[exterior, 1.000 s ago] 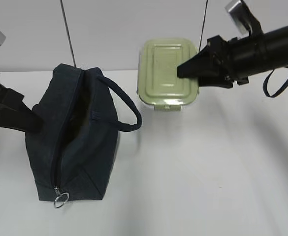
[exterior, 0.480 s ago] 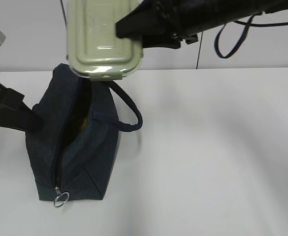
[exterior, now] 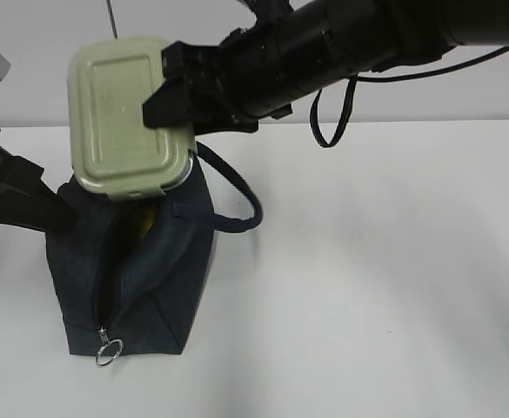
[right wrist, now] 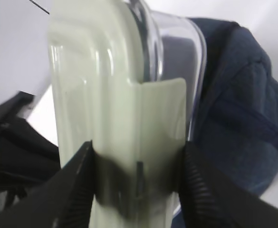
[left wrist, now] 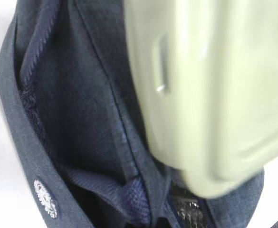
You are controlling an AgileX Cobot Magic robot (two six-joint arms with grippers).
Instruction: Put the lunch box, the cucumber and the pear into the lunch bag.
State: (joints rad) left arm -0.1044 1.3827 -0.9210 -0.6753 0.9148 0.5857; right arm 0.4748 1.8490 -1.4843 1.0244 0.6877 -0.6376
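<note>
My right gripper is shut on the lunch box, holding it tilted with its pale green lid facing the camera, just above the open top of the navy lunch bag. In the right wrist view the fingers clamp the lunch box by its lid and glass side, with the bag behind. My left gripper pinches the bag's left rim. The left wrist view shows mostly bag fabric and the lunch box lid. Something yellow shows inside the bag. The cucumber is hidden.
The bag's strap handle loops out to the right. The zipper's ring pull hangs at the bag's near end. A black cable loop hangs from the right arm. The white table stretches to the right.
My right gripper has carried the lunch box leftward, from the right of the bag to just over its opening. The left gripper and the bag have stayed put.
</note>
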